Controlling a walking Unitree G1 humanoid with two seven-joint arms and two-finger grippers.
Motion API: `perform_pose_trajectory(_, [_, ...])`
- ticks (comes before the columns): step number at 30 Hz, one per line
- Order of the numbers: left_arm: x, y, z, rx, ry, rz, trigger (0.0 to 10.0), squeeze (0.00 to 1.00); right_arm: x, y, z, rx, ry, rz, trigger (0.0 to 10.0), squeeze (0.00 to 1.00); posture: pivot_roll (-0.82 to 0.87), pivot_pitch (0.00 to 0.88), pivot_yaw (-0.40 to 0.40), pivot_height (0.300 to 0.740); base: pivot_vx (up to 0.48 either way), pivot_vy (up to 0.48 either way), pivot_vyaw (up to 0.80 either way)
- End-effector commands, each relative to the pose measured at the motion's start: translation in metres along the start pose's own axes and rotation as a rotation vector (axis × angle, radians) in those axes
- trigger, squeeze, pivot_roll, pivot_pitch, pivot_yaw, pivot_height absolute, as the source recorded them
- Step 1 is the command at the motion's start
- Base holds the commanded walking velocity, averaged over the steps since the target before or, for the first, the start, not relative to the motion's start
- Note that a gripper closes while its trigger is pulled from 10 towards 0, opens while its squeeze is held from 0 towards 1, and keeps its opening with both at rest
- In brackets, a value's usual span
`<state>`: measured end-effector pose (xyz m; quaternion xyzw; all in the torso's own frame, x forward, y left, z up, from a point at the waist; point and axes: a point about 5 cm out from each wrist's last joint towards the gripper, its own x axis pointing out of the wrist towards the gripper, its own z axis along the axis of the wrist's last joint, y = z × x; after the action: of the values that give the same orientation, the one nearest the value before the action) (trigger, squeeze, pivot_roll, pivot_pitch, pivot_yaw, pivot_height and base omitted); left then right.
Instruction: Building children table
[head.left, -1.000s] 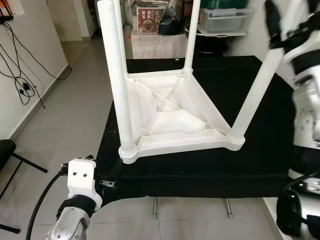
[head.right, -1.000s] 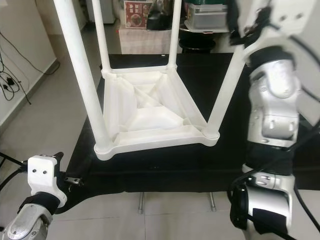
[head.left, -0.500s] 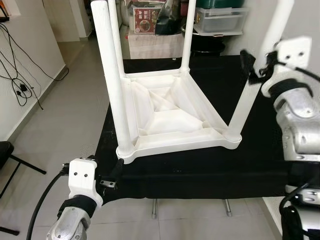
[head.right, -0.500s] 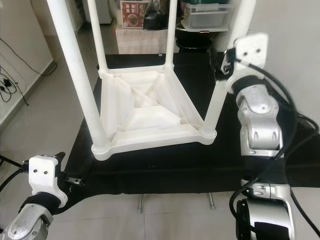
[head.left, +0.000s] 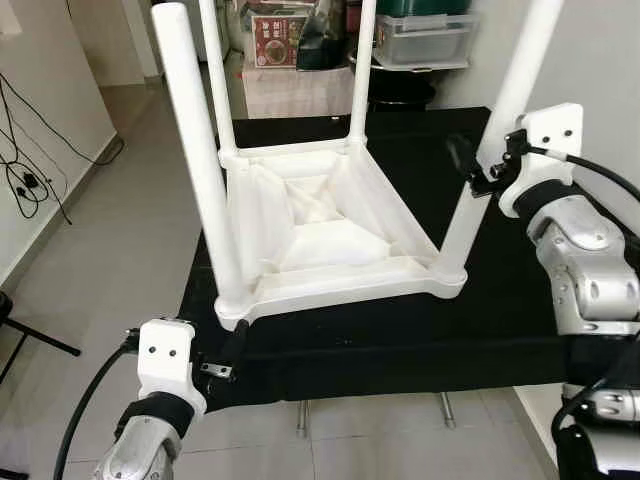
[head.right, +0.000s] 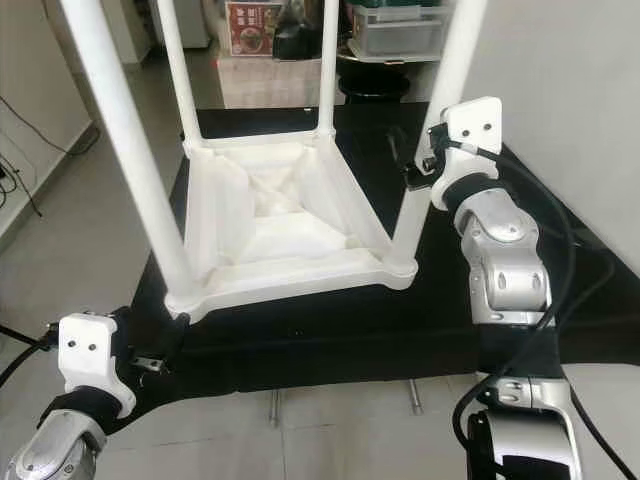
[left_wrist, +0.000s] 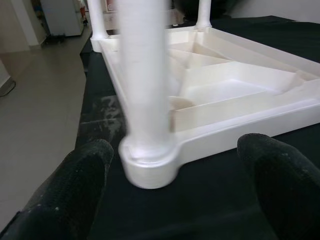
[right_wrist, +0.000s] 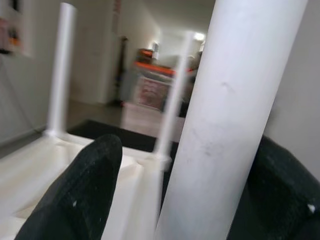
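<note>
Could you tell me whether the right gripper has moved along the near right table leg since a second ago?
Yes. The right gripper has come down the near right leg, from near its top toward the upturned tabletop.

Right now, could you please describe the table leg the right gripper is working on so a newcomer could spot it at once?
On the black-covered work surface lies an upturned white children's table with four round legs pointing up. The leg in question stands at the near corner on the robot's right. The right gripper is at its middle, one finger either side.
</note>
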<state>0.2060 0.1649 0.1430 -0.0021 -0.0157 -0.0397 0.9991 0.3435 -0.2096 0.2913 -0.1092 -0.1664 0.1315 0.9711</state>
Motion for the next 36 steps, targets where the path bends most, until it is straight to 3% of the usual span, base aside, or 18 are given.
perform_pose_trajectory(1, [-0.001,0.001,0.001,0.016,0.005,0.001,10.0,0.00,0.004,0.021,0.001,0.027,-0.010,0.123,10.0,0.00,0.02,0.037,-0.015,0.740,0.000,0.000,0.00])
perform_pose_trajectory(9, [-0.001,0.001,0.000,0.015,0.006,0.002,10.0,0.00,0.003,0.024,-0.005,0.003,0.031,0.129,10.0,0.00,0.02,0.037,-0.016,0.740,0.000,0.000,0.00])
perform_pose_trajectory(12, [-0.001,0.002,0.001,0.017,0.004,0.006,10.0,0.00,0.006,0.016,-0.009,-0.045,0.071,0.034,10.0,0.00,0.02,0.039,-0.017,0.740,0.000,0.000,0.00])
perform_pose_trajectory(16, [0.000,0.002,0.001,0.018,0.002,0.007,10.0,0.00,0.007,0.014,-0.009,-0.052,0.074,0.011,10.0,0.00,0.02,0.039,-0.018,0.740,0.000,0.000,0.00])
perform_pose_trajectory(18, [0.000,0.003,0.002,0.020,-0.004,0.016,10.0,0.00,0.009,0.003,-0.005,-0.053,0.078,-0.077,10.0,0.00,0.02,0.040,-0.020,0.740,0.000,0.000,0.00])
perform_pose_trajectory(27, [0.003,0.005,0.006,0.012,-0.024,0.029,10.0,0.00,0.012,-0.002,0.001,-0.037,0.072,-0.126,10.0,0.00,0.02,0.039,-0.021,0.740,0.000,0.000,0.00])
perform_pose_trajectory(36, [0.032,0.033,0.018,0.099,-0.084,0.050,10.0,0.00,0.016,0.002,0.004,-0.027,0.065,-0.127,10.0,0.00,0.00,0.044,-0.033,0.740,0.000,0.000,0.00])
